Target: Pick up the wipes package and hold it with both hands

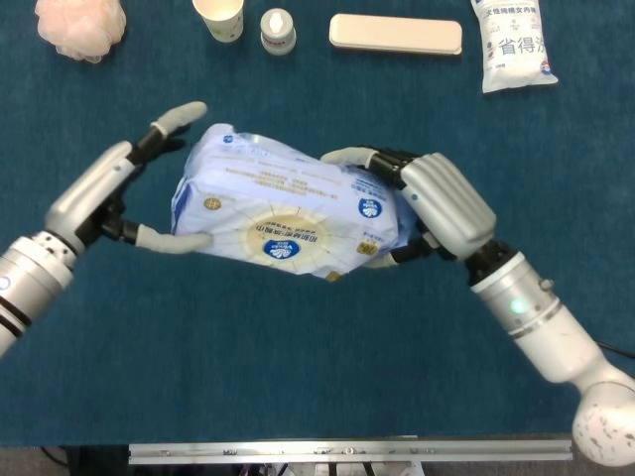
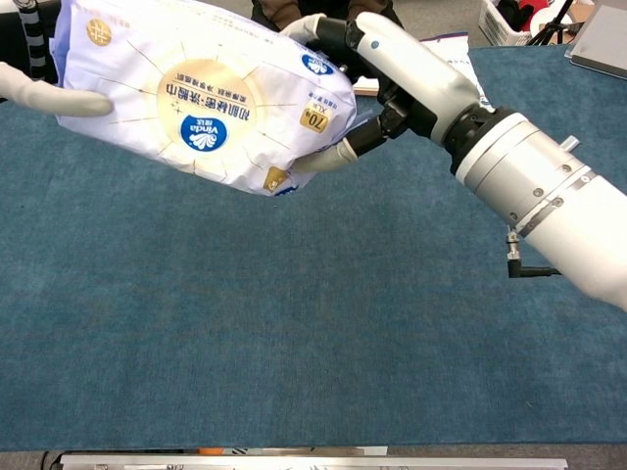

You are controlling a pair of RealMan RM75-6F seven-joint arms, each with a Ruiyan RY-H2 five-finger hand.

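The wipes package (image 1: 288,216) is held above the blue table (image 1: 298,377), grasped at its 3 o'clock end by the right hand (image 1: 437,203). At 9 o'clock, the left hand (image 1: 109,198) is spread, its thumb touching the pack.

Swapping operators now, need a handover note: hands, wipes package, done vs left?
Right hand: grips the right end of the wipes package, fingers over the top, thumb underneath.
Left hand: fingers spread; only its thumb tip touches the package's left end. Not gripping.
Package: lifted off the blue table, tilted, carried mostly by the right hand.
Done: pickup.
Left: close the left hand on the package so both hands hold it.
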